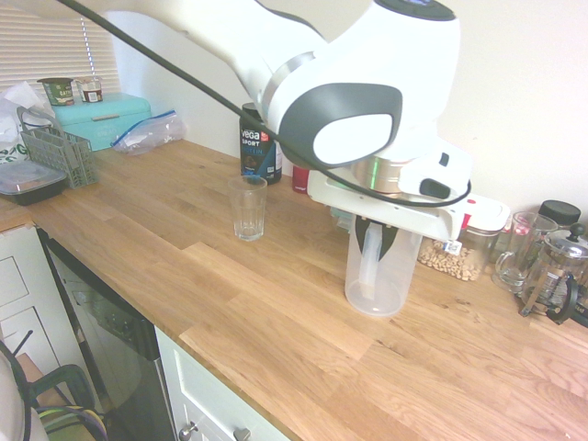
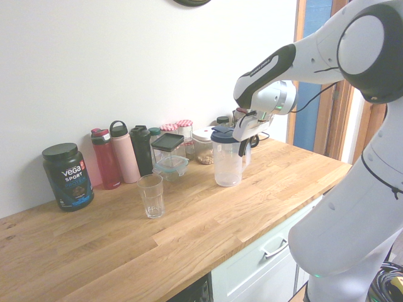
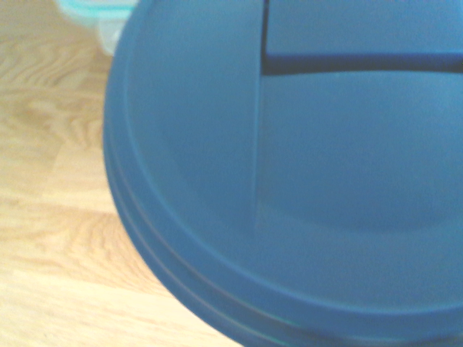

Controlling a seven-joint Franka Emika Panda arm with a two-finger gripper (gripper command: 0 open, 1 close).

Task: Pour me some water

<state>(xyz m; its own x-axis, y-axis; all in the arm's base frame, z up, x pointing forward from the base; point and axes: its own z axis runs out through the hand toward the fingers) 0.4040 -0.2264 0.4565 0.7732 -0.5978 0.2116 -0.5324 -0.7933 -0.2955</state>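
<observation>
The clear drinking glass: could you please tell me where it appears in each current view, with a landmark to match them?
First exterior view: glass, left of the pitcher, above picture centre.
Second exterior view: below and left of centre, again left of the pitcher.
Wrist view: not in it.
Shared landmark, exterior views: the black Vega tub.

- Colours?
- Glossy white arm, dark grey oval trim around white caps; metallic ring near wrist.
- Gripper?
- White, wide flat housing, black tapered fingers.
- Markings?
- Small lettering on dark grey forearm strip.
</observation>
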